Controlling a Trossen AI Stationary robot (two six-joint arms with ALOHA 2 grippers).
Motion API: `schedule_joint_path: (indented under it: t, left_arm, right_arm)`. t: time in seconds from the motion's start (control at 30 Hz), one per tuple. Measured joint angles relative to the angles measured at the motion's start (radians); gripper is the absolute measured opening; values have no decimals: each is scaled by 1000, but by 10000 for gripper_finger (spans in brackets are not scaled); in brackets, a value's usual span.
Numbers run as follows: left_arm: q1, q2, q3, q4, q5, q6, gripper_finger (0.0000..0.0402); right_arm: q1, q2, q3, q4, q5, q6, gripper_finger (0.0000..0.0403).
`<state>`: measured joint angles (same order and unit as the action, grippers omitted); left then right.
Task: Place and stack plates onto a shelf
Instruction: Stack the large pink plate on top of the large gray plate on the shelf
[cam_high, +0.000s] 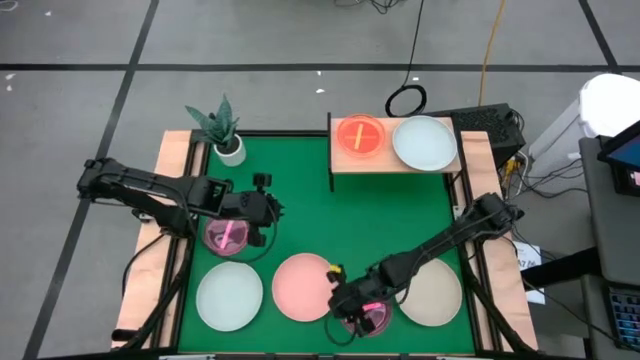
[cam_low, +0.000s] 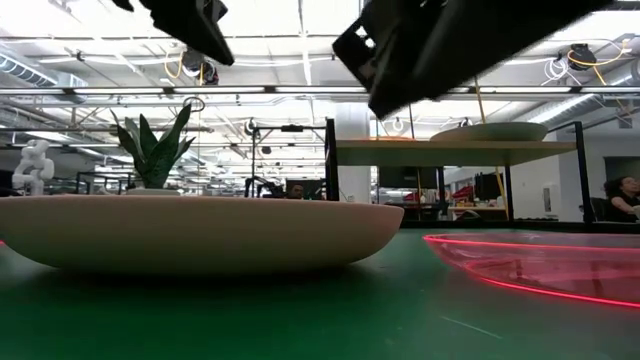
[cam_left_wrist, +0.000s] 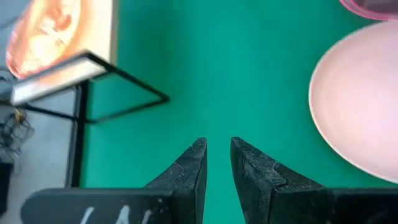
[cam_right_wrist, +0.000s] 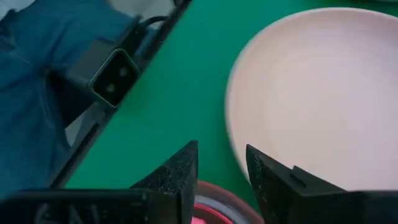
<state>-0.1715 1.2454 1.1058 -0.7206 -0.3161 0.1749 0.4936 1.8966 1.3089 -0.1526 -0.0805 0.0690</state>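
Note:
The shelf (cam_high: 392, 160) stands at the table's far right and carries an orange see-through plate (cam_high: 360, 135) and a pale blue-green plate (cam_high: 424, 142). On the green table lie a magenta see-through plate (cam_high: 226, 236), a pale blue-green plate (cam_high: 229, 295), a pink plate (cam_high: 303, 288), a beige plate (cam_high: 436, 293) and a second magenta plate (cam_high: 374, 318). My left gripper (cam_high: 272, 212) (cam_left_wrist: 217, 146) hangs by the first magenta plate, its fingers a little apart with only table between them. My right gripper (cam_high: 352, 305) (cam_right_wrist: 222, 152) is open above the rim (cam_right_wrist: 214, 198) of the second magenta plate (cam_low: 545, 265).
A potted plant (cam_high: 224, 128) stands at the table's far left corner. Bare green table (cam_high: 330, 220) lies between the shelf and the near row of plates. A dark box (cam_right_wrist: 112, 74) and blue cloth (cam_right_wrist: 37, 93) show at the table's near edge.

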Motion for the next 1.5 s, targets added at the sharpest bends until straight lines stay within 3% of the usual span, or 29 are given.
schedule_joint_path:
  t: [0.23,0.5,1.03,1.5]
  left_arm:
    - [0,-6,-1,33,1,-21,79]
    - [0,-6,-1,43,1,-19,79]
    - [0,-6,-1,45,1,7,79]
    - [0,-6,-1,46,1,21,79]
  right_arm:
    - [16,63,10,16,83,-5,121]
    - [4,89,10,17,82,-80,113]
    - [-9,89,-31,42,84,-179,5]
    - [-9,89,-51,72,140,-208,74]
